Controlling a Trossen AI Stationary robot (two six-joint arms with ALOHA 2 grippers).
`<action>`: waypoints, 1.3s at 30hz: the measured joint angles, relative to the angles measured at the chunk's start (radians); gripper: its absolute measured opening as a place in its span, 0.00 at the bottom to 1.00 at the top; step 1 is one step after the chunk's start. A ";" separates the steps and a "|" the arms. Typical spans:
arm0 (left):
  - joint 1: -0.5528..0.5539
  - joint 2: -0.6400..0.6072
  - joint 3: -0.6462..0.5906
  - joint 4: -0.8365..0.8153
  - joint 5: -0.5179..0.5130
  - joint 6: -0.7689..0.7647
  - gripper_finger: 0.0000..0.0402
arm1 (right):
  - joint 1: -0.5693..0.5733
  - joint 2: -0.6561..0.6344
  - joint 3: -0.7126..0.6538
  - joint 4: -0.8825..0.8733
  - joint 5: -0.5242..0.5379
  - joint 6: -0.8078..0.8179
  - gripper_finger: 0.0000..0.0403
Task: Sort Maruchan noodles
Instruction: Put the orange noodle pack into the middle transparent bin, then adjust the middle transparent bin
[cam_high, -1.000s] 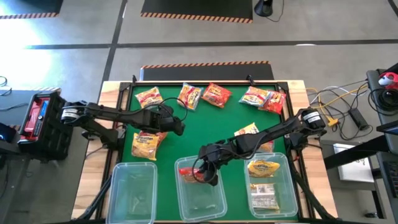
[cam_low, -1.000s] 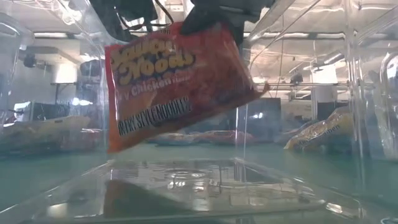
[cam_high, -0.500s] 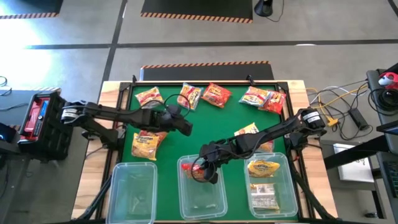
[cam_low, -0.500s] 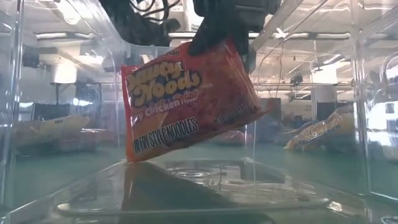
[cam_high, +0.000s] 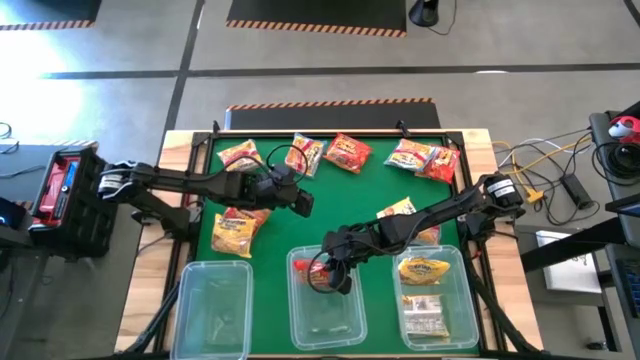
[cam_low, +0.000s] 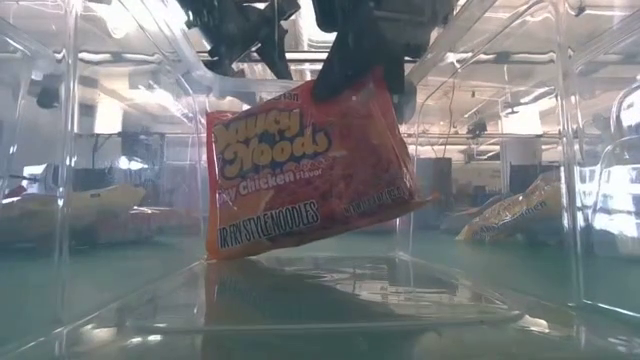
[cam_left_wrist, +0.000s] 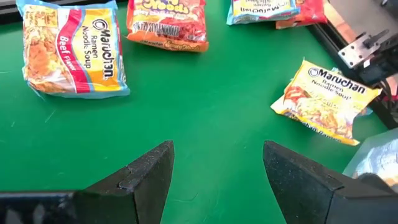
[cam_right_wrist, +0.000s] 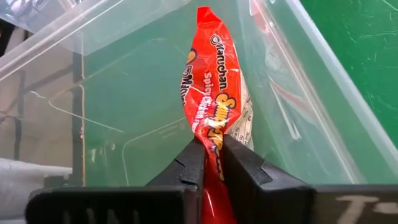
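Note:
My right gripper (cam_high: 335, 277) is over the middle clear bin (cam_high: 350, 325), shut on a red Maruchan packet (cam_low: 310, 165). The packet hangs inside the bin, its lower corner (cam_low: 218, 255) close above the bin floor. My left gripper (cam_high: 302, 203) hovers open over the green mat at mid-table, its fingers (cam_left_wrist: 146, 171) wide apart over bare mat. Loose packets lie flat on the mat: a yellow beef one (cam_left_wrist: 71, 53), a red one (cam_left_wrist: 166, 22), a yellow one (cam_left_wrist: 326, 99), and another beside the left arm (cam_high: 235, 228). My right gripper pinches the red packet between its two fingers (cam_right_wrist: 242, 165) at its upper end (cam_right_wrist: 211, 140), near one top corner (cam_low: 355, 85). It comes from above, pointing down. The packet hangs tilted below the fingers inside the middle bin; whether its lower corner touches the floor I cannot tell.
Three clear bins stand along the near edge: the left one (cam_high: 213, 305), the middle one, and the right one (cam_high: 455, 300) with yellow packets in it. More packets lie along the far edge (cam_high: 347, 152) and at the far right (cam_high: 425, 160). A wooden frame (cam_high: 180, 150) borders the mat.
My right gripper has moved down into the middle bin, still shut, and the red packet has sunk toward the bin floor. My left gripper has moved toward the table's right over the mat.

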 joint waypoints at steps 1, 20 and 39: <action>-0.001 0.000 0.000 0.000 0.000 0.004 0.58 | 0.000 0.000 0.000 -0.001 0.006 0.001 0.07; -0.024 0.000 -0.002 -0.003 0.000 0.066 0.58 | -0.004 -0.041 0.000 -0.004 -0.002 0.067 0.29; -0.117 0.114 -0.019 -0.071 0.062 0.038 0.58 | -0.076 -0.192 0.001 -0.144 0.382 -0.041 0.29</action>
